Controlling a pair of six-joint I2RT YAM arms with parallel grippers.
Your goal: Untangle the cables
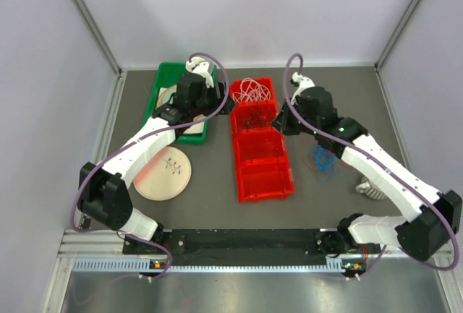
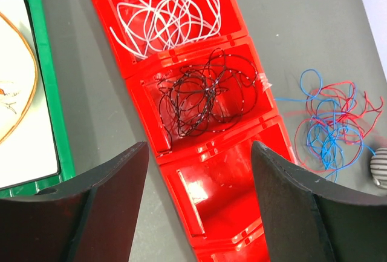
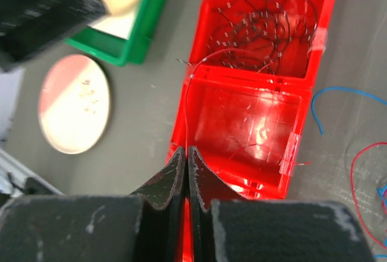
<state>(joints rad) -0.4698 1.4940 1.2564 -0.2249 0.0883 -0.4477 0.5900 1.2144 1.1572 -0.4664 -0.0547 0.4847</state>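
A row of red bins (image 1: 238, 172) stands mid-table. The far bin holds white wires (image 1: 252, 90), also in the left wrist view (image 2: 166, 14). The bin behind it toward me holds black wires (image 2: 202, 95), also in the right wrist view (image 3: 266, 26). The two nearer bins hold no bundle. A blue and red tangle (image 1: 322, 159) lies on the table right of the bins and also shows in the left wrist view (image 2: 329, 126). My right gripper (image 3: 186, 150) is shut on a thin red wire (image 3: 187, 98) that arcs over the bin's edge. My left gripper (image 2: 199, 150) is open and empty above the bins.
A green tray (image 1: 160, 89) with a pale board in it stands left of the bins. A pink round plate (image 1: 164, 174) lies in front of it. A striped grey object (image 1: 369, 189) lies at the right, near the wire tangle.
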